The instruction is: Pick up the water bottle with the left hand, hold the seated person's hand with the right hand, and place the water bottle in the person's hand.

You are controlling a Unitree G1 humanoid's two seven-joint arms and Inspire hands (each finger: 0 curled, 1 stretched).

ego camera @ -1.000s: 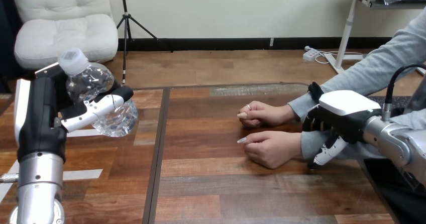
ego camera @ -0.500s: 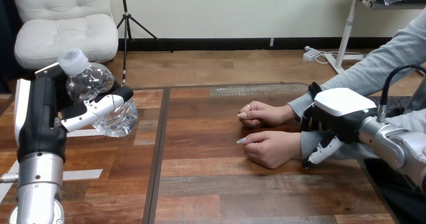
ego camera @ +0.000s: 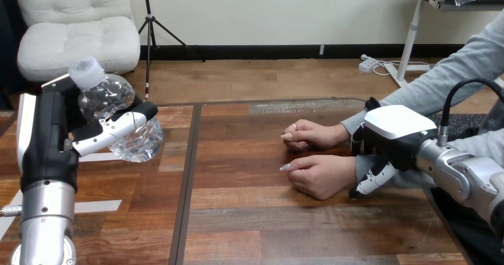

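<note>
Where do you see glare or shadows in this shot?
Head view: small bright glints on the clear water bottle, which the left hand grips; a pale sheen on the table along its far edge; soft dark shadows on the wood just under the person's hands; otherwise the light looks even.

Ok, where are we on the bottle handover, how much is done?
Done: the left hand has its fingers curled round the clear plastic water bottle, raised above the wooden table. In hand: the right hand is at the grey-sleeved wrist of the person's nearer hand; a grip cannot be confirmed. Left: carrying the bottle across and placing it in that hand, which lies curled on the table.
</note>
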